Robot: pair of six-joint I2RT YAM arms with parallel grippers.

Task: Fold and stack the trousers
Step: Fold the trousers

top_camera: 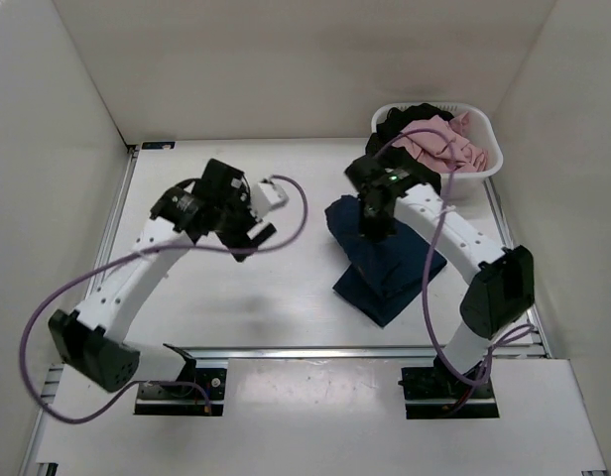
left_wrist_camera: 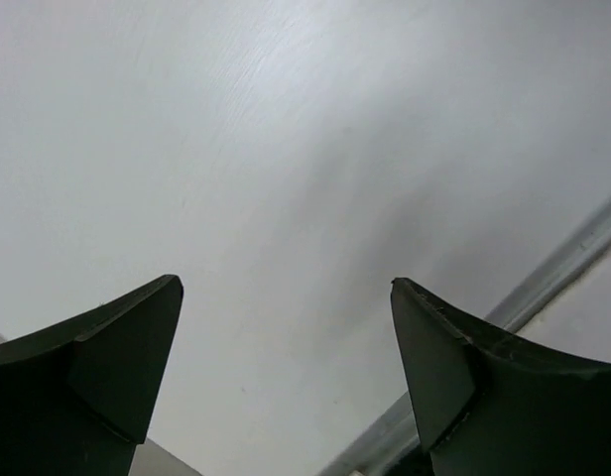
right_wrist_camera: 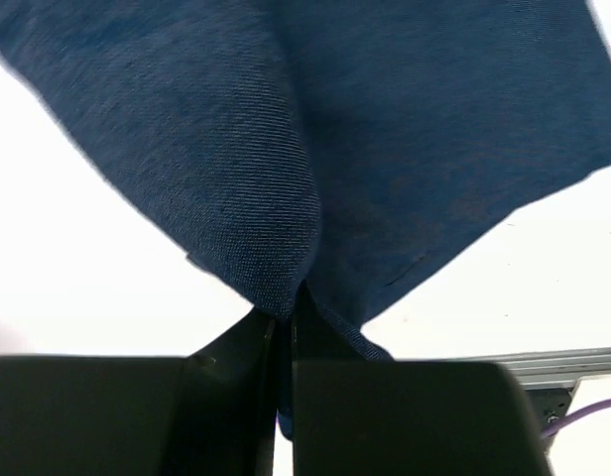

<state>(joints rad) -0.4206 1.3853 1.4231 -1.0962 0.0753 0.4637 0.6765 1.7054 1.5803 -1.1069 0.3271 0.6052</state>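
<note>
The dark navy trousers point(top_camera: 385, 266) lie in a folded bundle on the white table, right of centre. My right gripper point(top_camera: 373, 226) is over their far left part, shut on a pinch of the denim. In the right wrist view the blue cloth point(right_wrist_camera: 286, 178) runs down between the closed jaws of my right gripper point(right_wrist_camera: 286, 317). My left gripper point(top_camera: 248, 241) is open and empty over bare table, well left of the trousers. In the left wrist view my left gripper point(left_wrist_camera: 286, 288) shows both fingers spread with only table between them.
A white laundry basket point(top_camera: 486, 167) with pink and dark clothes stands at the back right corner. White walls close in the table on the left, back and right. A metal rail point(top_camera: 345, 352) runs along the near edge.
</note>
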